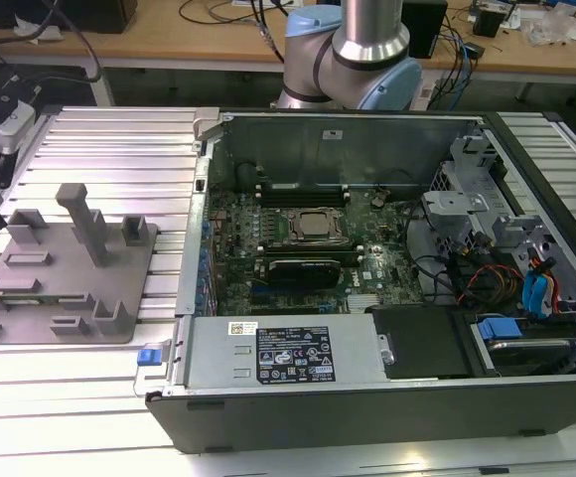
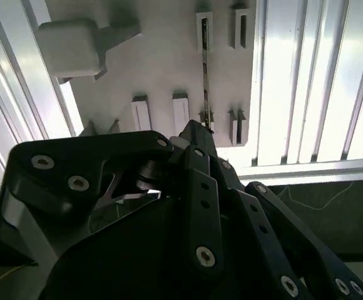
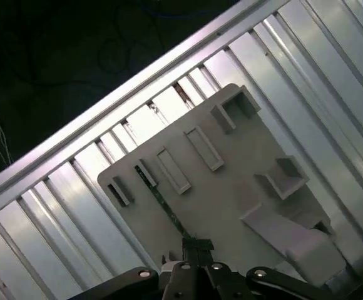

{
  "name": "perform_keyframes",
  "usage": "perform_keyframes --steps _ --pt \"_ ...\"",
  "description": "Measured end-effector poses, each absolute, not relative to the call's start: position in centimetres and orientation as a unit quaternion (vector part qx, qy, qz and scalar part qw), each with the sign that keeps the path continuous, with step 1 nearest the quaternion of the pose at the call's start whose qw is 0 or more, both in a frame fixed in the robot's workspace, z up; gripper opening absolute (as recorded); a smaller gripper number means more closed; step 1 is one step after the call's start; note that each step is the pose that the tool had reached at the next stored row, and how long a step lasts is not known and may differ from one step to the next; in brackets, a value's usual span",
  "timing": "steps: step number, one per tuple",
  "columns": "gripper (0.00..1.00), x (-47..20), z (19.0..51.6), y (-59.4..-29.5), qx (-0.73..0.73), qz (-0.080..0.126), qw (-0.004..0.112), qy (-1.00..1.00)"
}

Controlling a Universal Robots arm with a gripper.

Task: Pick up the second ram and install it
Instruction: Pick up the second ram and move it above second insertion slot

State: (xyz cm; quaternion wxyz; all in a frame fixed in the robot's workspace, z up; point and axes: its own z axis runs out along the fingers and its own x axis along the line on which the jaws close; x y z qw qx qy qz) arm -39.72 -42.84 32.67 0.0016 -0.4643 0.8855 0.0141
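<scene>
Over the ribbed aluminium table (image 3: 332, 94), pincer (image 3: 193, 245) closed above second ram (image 3: 164, 203) (edge-on), above grey tray (image 3: 231, 194)

One ram (image 3: 161, 201), one tray (image 1: 65, 286), one computer (image 1: 367, 402) — open

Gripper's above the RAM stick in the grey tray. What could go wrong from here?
1. The black gripper hovers well above the thin green RAM stick; lifting it by one end might tilt it and jam it between the slot blocks of the grey plastic tray.
2. The stick stands on edge; a sideways nudge could bend it.
</scene>
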Motion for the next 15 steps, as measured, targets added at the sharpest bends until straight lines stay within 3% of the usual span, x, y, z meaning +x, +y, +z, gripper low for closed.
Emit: perform_keyframes --steps 15 --pt "0.08 -39.72 32.29 -42.84 -0.689 -0.001 -0.01 0.724"
